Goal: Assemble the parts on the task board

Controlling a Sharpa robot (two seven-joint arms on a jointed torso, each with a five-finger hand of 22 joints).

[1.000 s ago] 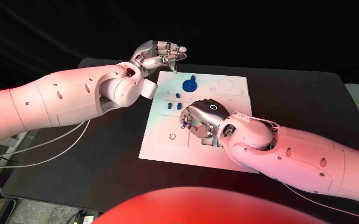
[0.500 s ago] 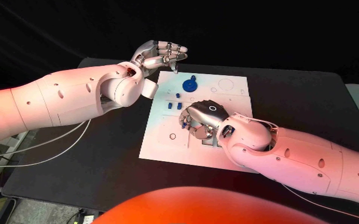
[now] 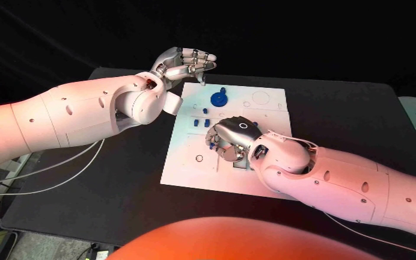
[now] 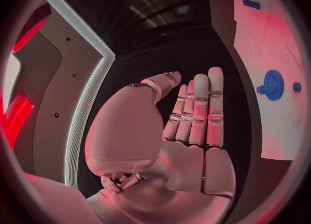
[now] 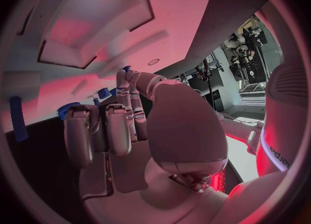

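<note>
Two hands are at work: nearest, the right hand hovers curled over the middle of the board, fingertips by small blue parts, probably to pick or seat one; I cannot tell whether it holds any. Farther off, a blue gear stands near the board's far edge. The left hand waits beyond the far left corner, fingers together, empty, likely keeping clear.

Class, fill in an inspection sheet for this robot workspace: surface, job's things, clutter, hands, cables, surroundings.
Surface: black table.
Job's things: white board mid-table; blue gear near its far edge; small blue parts below it.
Clutter: nothing seen.
Hands: left hand raised off the board's far left corner, fingers straight, holding nothing; right hand palm-down over the board's middle, grasp cannot be told.
Cables: white cables hang under the left arm.
Surroundings: dark backdrop.
</note>
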